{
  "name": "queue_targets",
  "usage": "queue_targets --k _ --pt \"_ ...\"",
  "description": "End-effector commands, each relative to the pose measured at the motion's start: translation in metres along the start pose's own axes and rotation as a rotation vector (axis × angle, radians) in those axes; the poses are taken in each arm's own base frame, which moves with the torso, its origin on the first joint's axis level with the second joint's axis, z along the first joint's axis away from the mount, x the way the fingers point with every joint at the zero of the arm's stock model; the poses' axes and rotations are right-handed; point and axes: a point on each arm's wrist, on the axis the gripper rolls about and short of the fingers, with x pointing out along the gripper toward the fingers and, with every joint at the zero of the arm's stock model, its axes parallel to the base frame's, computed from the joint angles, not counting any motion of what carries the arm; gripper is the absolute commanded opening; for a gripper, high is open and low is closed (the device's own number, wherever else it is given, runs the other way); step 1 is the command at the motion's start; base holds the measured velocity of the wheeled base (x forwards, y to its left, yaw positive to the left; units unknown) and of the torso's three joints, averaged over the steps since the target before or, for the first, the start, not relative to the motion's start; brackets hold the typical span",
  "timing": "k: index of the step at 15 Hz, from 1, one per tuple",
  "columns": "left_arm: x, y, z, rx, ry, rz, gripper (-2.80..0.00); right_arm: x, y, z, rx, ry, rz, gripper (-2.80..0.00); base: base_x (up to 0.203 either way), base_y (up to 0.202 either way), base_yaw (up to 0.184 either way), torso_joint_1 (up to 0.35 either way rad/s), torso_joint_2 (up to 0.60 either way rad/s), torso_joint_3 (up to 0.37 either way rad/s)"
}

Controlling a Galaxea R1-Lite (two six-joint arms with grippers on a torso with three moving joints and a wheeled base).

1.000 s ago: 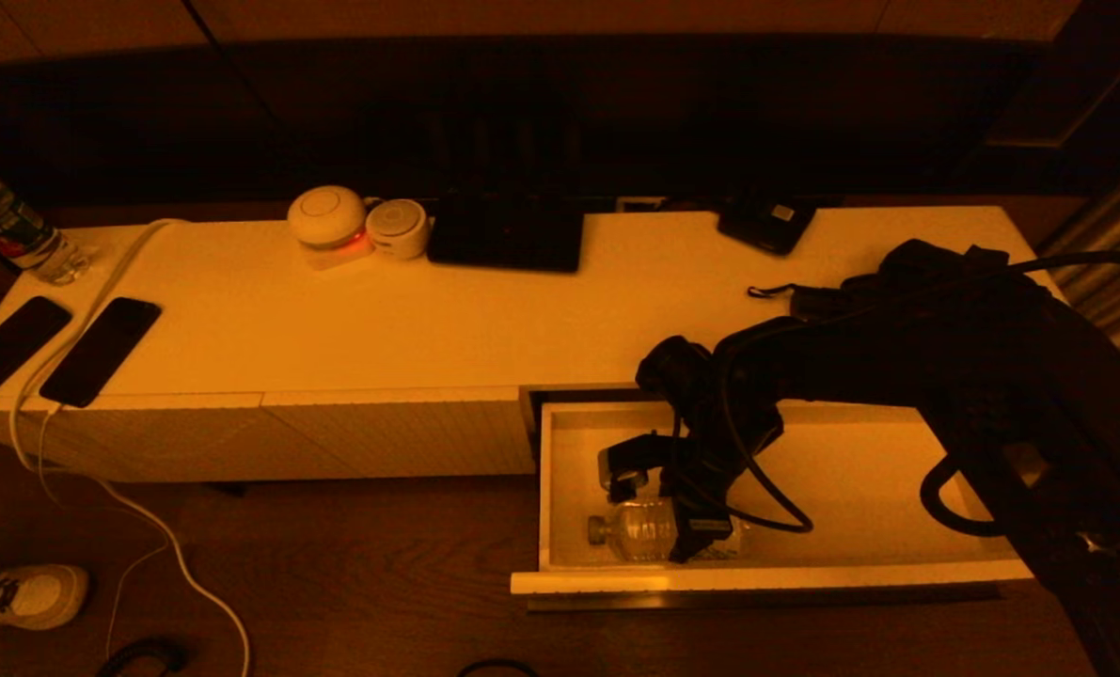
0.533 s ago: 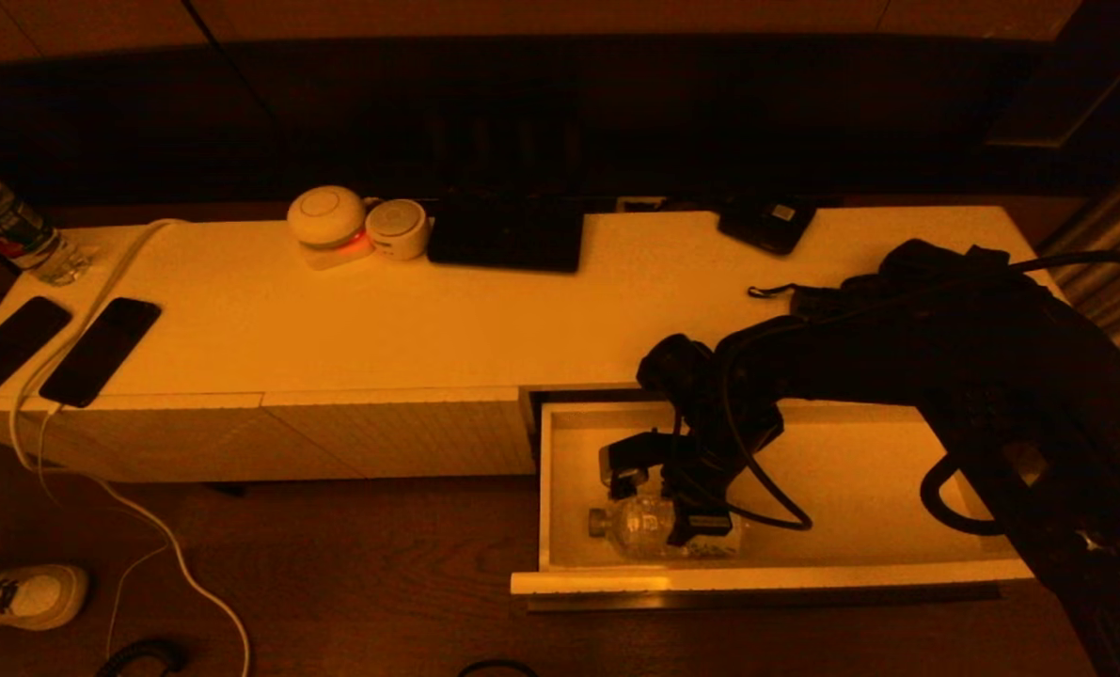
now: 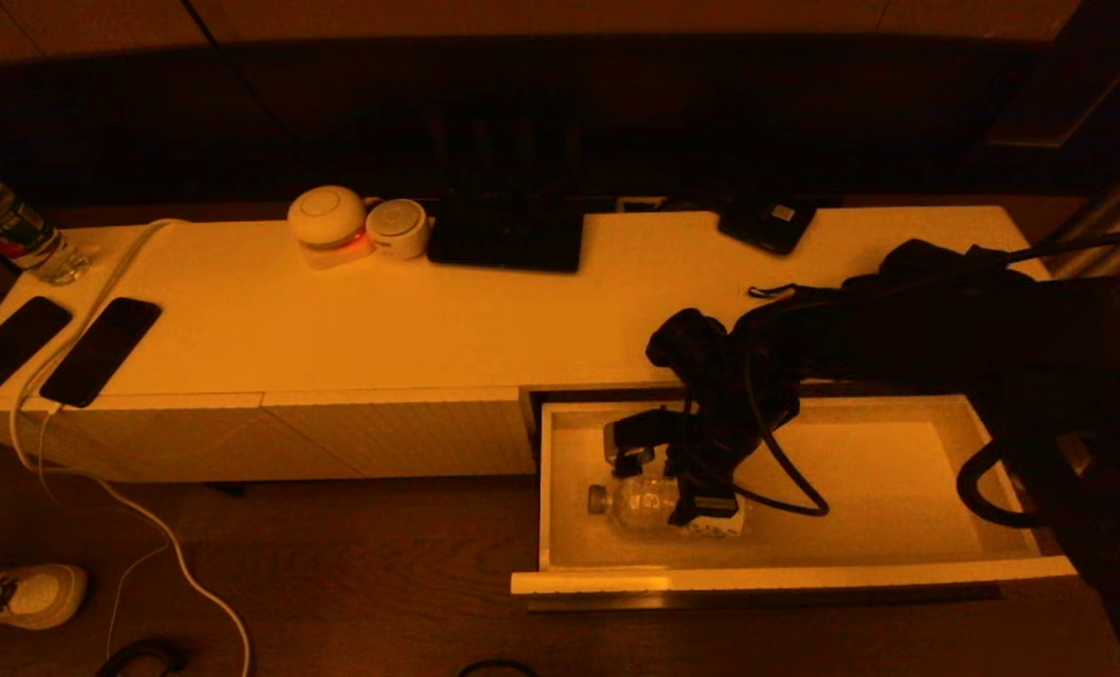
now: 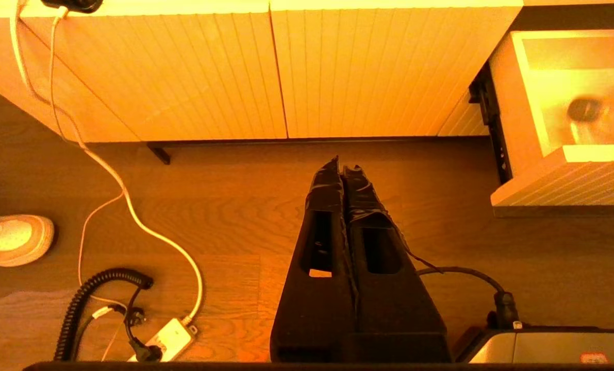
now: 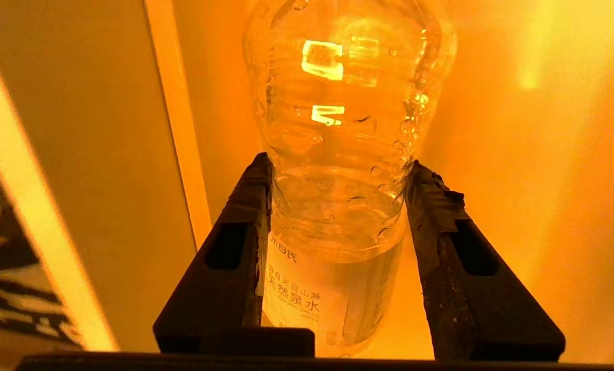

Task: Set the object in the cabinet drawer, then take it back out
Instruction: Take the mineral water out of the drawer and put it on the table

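Observation:
The cabinet drawer (image 3: pixel 785 575) stands pulled out at the right of the white cabinet. In its left part a clear water bottle (image 3: pixel 639 503) lies on its side, cap pointing left. My right gripper (image 3: pixel 665 496) reaches down into the drawer and is shut on the bottle. In the right wrist view both black fingers (image 5: pixel 245 226) press the bottle (image 5: pixel 337 118) just above its label, with the drawer's front wall (image 5: pixel 178 129) beside it. My left gripper (image 4: pixel 342 164) hangs shut and empty over the wooden floor, in front of the ribbed cabinet fronts, with the drawer (image 4: pixel 564 175) off to one side.
On the cabinet top are two dark phones (image 3: pixel 99 348), a white cable (image 3: pixel 99 282), another bottle (image 3: pixel 5 226) at far left, two round white devices (image 3: pixel 327 221), a black tablet (image 3: pixel 506 235) and a black device (image 3: pixel 766 224). A shoe (image 3: pixel 28 594) and a power strip (image 4: pixel 167 337) are on the floor.
My right gripper has closed on the bottle. The arm and the bottle have then shifted away from the drawer's front. The left arm has not moved.

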Motion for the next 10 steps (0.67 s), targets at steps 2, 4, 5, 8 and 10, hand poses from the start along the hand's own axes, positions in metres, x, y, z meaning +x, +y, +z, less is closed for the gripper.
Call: queue_targets --k 2,4,5,8,10 --pt "0.0 0.0 0.0 0.0 0.0 0.0 -2.8 -0.038 -0.001 0.0 0.018 -0.04 -0.064 -2.8 0.0 0.0 0.0 0.0 0.0 0.0" --pt "0.0 0.0 0.0 0.0 0.0 0.0 -2.8 -0.064 0.0 -0.005 0.032 -0.062 -0.107 -2.8 0.0 0.0 0.0 0.0 0.0 0.0" --pt "0.0 0.0 0.0 0.0 0.0 0.0 -2.8 -0.076 0.001 -0.008 0.043 -0.071 -0.124 -2.8 0.0 0.0 0.0 0.0 0.0 0.0" --pt "0.0 0.0 0.0 0.0 0.0 0.0 -2.8 -0.126 0.012 -0.022 0.075 -0.11 -0.199 -2.8 0.0 0.0 0.0 0.0 0.0 0.0" --pt "0.0 0.0 0.0 0.0 0.0 0.0 -2.8 -0.167 0.021 -0.033 0.095 -0.158 -0.286 -2.8 0.0 0.0 0.0 0.0 0.0 0.0"
